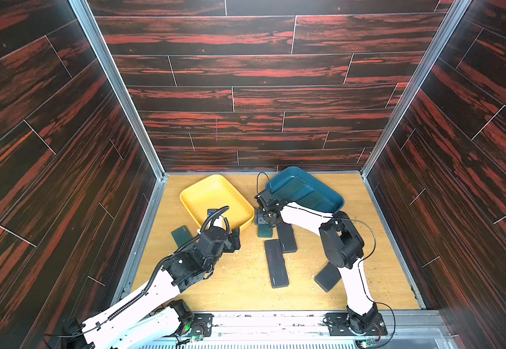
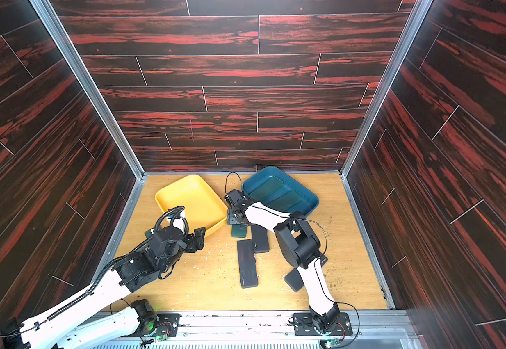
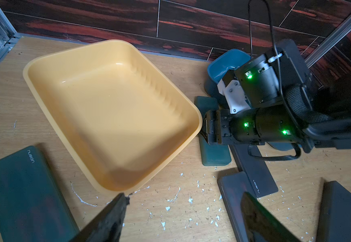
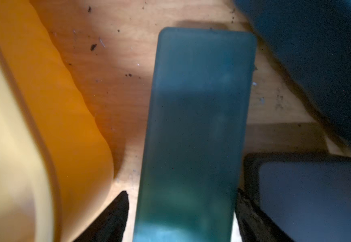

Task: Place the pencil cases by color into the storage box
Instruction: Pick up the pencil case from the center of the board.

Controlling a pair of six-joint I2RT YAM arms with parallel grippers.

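Observation:
A dark green pencil case (image 4: 195, 125) lies flat on the table between the two storage boxes. My right gripper (image 4: 181, 194) stands open astride its middle, with a gap at one finger (image 4: 116, 211). In a top view that gripper (image 1: 264, 220) hangs right over the case (image 1: 264, 232). The blue storage box (image 1: 335, 199), a shallow tray, holds two green cases (image 1: 291, 187). The yellow storage box (image 1: 185, 196) holds nothing. My left gripper (image 3: 185, 196) is open and empty by the yellow box's near corner. Another green case (image 3: 23, 192) lies to its left.
Three black cases lie on the table: one (image 1: 286, 237) beside the straddled green case, one (image 1: 276, 263) nearer the front, and one (image 1: 327, 276) partly under the right arm. Dark panelled walls close in three sides. White flecks dot the wooden tabletop.

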